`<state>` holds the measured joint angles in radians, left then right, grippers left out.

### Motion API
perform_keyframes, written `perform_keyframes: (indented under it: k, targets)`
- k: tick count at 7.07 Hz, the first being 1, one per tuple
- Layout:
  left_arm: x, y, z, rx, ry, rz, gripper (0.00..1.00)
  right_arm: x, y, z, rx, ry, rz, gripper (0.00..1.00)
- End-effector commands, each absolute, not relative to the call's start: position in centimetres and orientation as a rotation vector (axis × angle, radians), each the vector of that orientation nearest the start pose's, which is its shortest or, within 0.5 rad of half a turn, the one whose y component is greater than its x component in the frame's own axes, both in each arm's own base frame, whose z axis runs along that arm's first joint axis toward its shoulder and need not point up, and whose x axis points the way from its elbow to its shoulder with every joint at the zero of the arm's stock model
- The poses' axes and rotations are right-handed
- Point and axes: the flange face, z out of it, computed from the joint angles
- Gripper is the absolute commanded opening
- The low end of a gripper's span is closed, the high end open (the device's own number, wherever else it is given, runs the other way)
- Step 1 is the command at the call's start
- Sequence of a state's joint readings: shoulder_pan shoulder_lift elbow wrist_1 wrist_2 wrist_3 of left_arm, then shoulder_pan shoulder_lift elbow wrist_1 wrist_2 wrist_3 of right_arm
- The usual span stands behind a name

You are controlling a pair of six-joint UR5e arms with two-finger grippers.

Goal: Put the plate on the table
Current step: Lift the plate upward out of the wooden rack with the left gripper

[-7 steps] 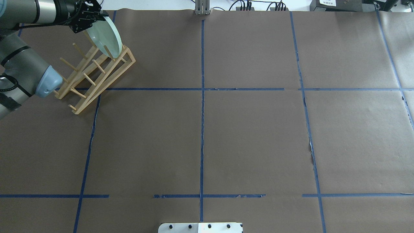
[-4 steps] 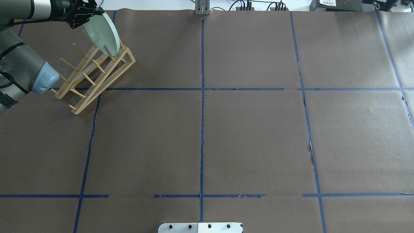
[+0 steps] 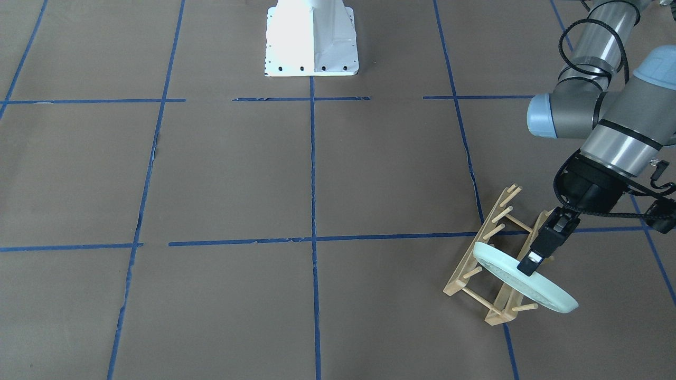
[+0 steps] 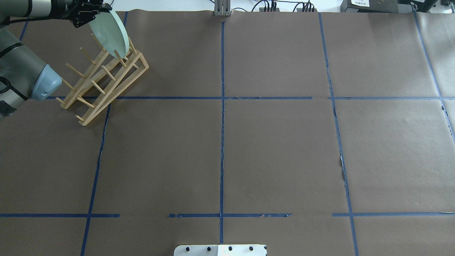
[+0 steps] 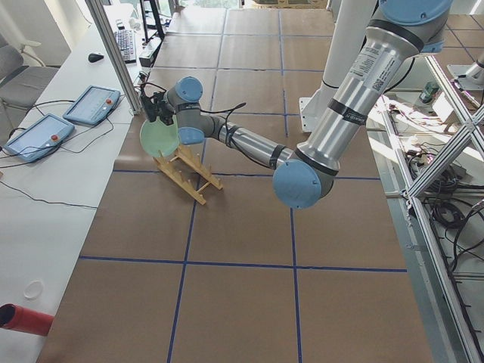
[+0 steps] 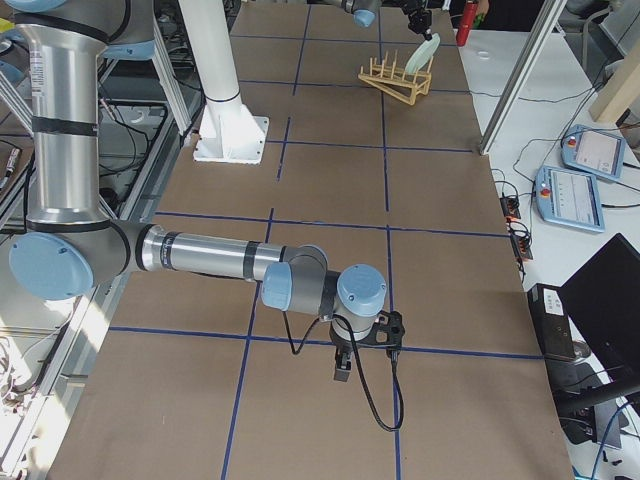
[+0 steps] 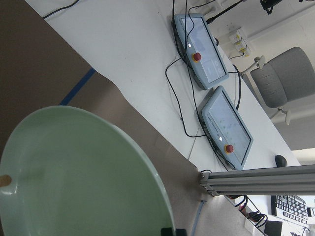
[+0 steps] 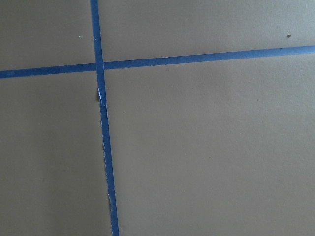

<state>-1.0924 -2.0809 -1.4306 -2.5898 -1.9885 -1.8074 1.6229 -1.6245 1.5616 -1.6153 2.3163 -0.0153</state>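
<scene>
Left gripper [image 3: 531,262] clamped on plate [image 3: 528,287] rim. Plate held tilted above rack [image 3: 465,265], lower edge still among pegs. Step in hand: extraction. Next move: carry clear, level, lower onto table [image 3: 237,174]. Right gripper [image 6: 341,372] jaws: cannot tell.

Plate [image 7: 74,172] cropped at left wrist view's bottom; right tool [image 6: 341,374] state unreadable.

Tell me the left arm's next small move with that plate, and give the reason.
Probably raise the plate a little higher, straight up, before any sideways travel. The left claw pinches its upper rim, the plate hangs tilted, and its lower edge appears level with the pegs of the wooden rack, so swinging toward open table now could snag them.
</scene>
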Motion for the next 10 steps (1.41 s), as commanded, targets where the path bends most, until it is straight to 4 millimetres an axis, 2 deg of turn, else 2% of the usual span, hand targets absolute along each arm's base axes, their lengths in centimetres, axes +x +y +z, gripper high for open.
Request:
perform_keyframes:
  k: [1, 2, 4, 5, 6, 8, 9, 10]
  targets:
    - [21.5, -64.0, 29.7, 0.247, 1.477, -0.833, 0.00, 9.0, -45.6, 69.5, -0.077, -0.748, 0.075, 1.00]
    - [20.8, -63.8, 29.5, 0.241, 1.515, -0.854, 0.00, 9.0, -45.6, 69.6, -0.079, -0.748, 0.076, 1.00]
    - [18.7, -61.4, 32.5, 0.218, 1.636, -0.886, 0.00, 9.0, -45.6, 69.6, -0.079, -0.748, 0.076, 1.00]
    - [16.7, -61.3, 32.3, 0.192, 1.681, -0.916, 0.00, 9.0, -45.6, 69.6, -0.079, -0.748, 0.076, 1.00]
    - [13.4, -61.7, 32.1, 0.183, 1.703, -0.935, 0.00, 9.0, -45.6, 69.6, -0.079, -0.748, 0.076, 1.00]
    - [10.8, -61.9, 31.0, 0.154, 1.693, -0.888, 0.00, 9.0, -45.6, 69.5, -0.077, -0.748, 0.075, 1.00]
    - [9.8, -61.4, 28.7, 0.103, 1.672, -0.852, 0.00, 9.0, -45.6, 69.5, -0.077, -0.748, 0.075, 1.00]
    - [9.0, -59.8, 25.6, 0.096, 1.641, -0.826, 0.00, 9.0, -45.6, 69.5, -0.077, -0.748, 0.075, 1.00]
